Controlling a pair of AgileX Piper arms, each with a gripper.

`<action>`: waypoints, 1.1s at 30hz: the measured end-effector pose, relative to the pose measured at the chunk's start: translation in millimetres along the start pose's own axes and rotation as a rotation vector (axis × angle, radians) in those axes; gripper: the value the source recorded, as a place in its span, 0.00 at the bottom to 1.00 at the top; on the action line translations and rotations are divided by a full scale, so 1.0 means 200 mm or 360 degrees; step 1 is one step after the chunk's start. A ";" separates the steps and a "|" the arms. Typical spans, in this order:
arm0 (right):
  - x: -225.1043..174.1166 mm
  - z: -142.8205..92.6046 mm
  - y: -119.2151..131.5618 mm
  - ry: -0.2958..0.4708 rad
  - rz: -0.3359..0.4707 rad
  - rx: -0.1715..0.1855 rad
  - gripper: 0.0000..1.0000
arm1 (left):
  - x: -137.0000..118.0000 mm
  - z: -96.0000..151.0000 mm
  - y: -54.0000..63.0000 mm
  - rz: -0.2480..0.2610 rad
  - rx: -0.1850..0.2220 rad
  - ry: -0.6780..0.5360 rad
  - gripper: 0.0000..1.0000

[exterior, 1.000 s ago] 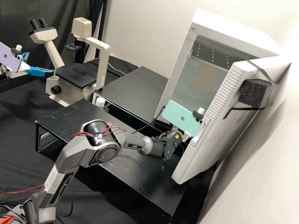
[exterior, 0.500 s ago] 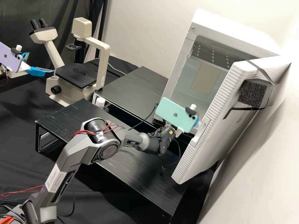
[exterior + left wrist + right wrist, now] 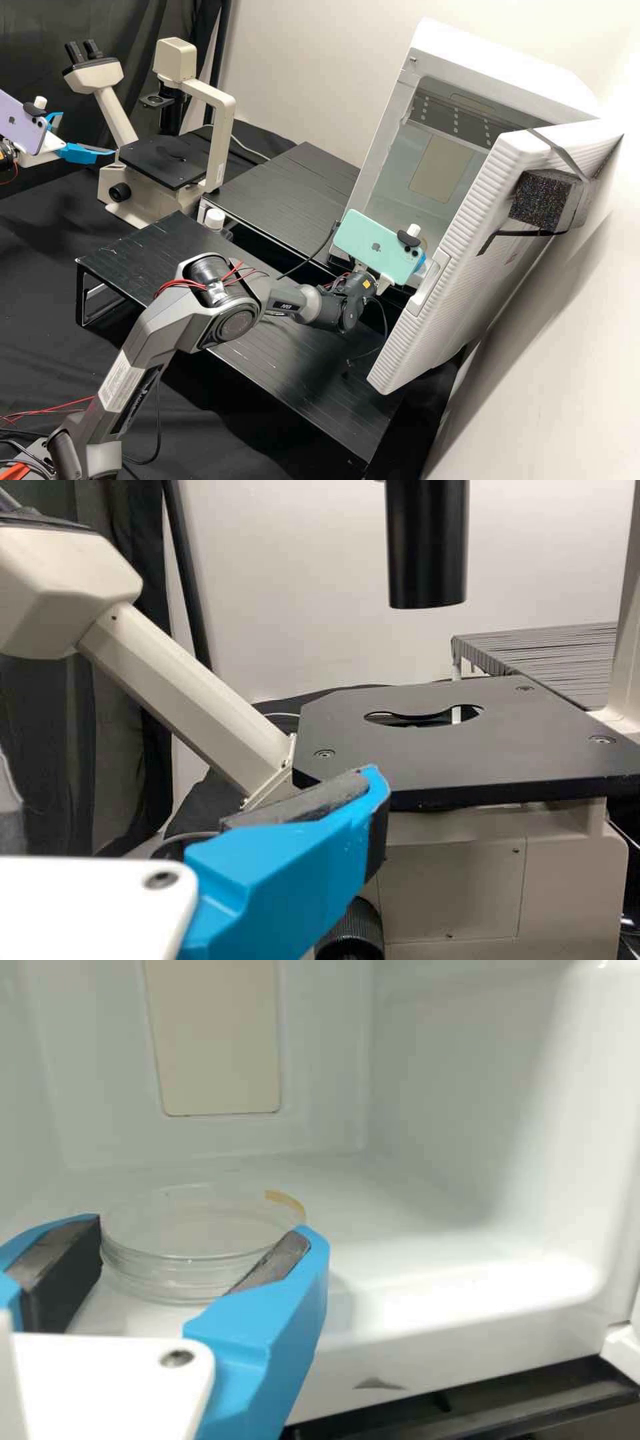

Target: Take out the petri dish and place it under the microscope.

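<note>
Cabinet door (image 3: 460, 287) open beside R arm (image 3: 340, 312); wht-capped bottle (image 3: 215, 219) nr m'scope (image 3: 221, 143).

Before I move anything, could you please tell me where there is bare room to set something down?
The stage of the microscope is bare; so is the rear black stand, between the microscope and the white cabinet. It is crowded inside the cabinet, where the right gripper straddles the petri dish.
</note>
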 end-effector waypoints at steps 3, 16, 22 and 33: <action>0.01 0.03 0.02 -0.0020 0.0012 -0.0004 0.00 | 0.00 0.00 0.00 0.0000 0.0000 0.0000 1.00; 0.01 0.07 0.05 -0.0043 0.0035 -0.0005 1.00 | 0.00 0.00 0.00 0.0000 0.0000 0.0000 1.00; 0.01 0.07 0.05 -0.0042 0.0031 -0.0010 1.00 | 0.00 0.00 0.00 0.0000 0.0000 0.0000 1.00; 0.02 0.06 0.06 -0.0064 0.0032 -0.0017 1.00 | 0.00 0.00 0.00 0.0000 0.0000 0.0000 1.00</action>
